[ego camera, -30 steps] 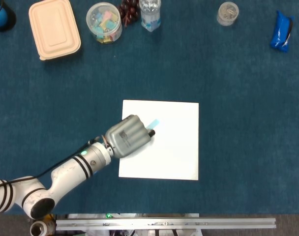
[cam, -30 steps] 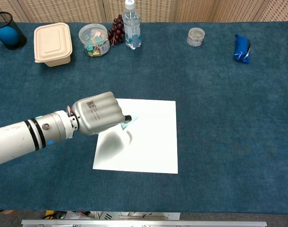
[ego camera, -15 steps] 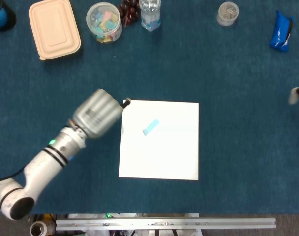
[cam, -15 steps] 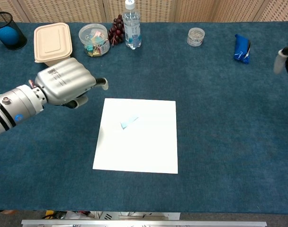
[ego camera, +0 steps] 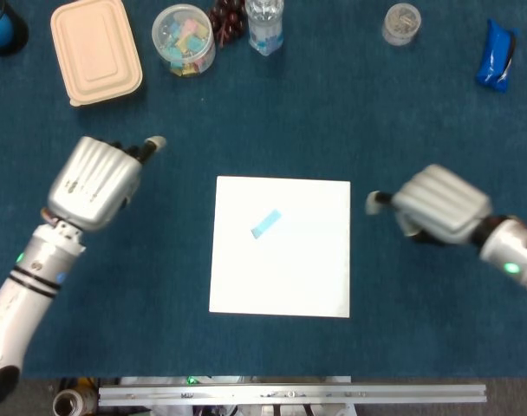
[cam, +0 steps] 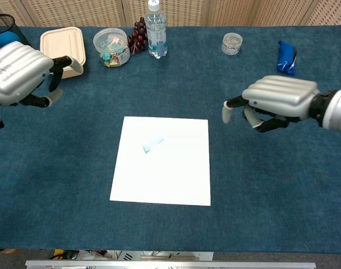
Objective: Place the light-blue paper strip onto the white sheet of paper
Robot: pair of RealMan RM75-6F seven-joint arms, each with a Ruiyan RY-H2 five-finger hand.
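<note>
The light-blue paper strip (ego camera: 265, 224) (cam: 152, 145) lies flat and slanted on the upper left part of the white sheet of paper (ego camera: 285, 282) (cam: 162, 182). Nothing touches it. My left hand (ego camera: 94, 180) (cam: 19, 73) hovers well left of the sheet, back upward, holding nothing, its fingers loosely apart. To the right of the sheet's edge my right hand (ego camera: 437, 206) (cam: 276, 100) hangs above the cloth, fingers pointing toward the sheet, with nothing in it.
Along the far edge of the blue cloth stand a beige lidded box (ego camera: 95, 48), a clear tub of coloured clips (ego camera: 184, 39), dark grapes (ego camera: 227, 17), a water bottle (ego camera: 265, 24), a small jar (ego camera: 402, 22) and a blue packet (ego camera: 496, 55).
My left hand let go of the strip on the sheet and drew back up and to the left. My right hand came in from the right edge toward the sheet.
</note>
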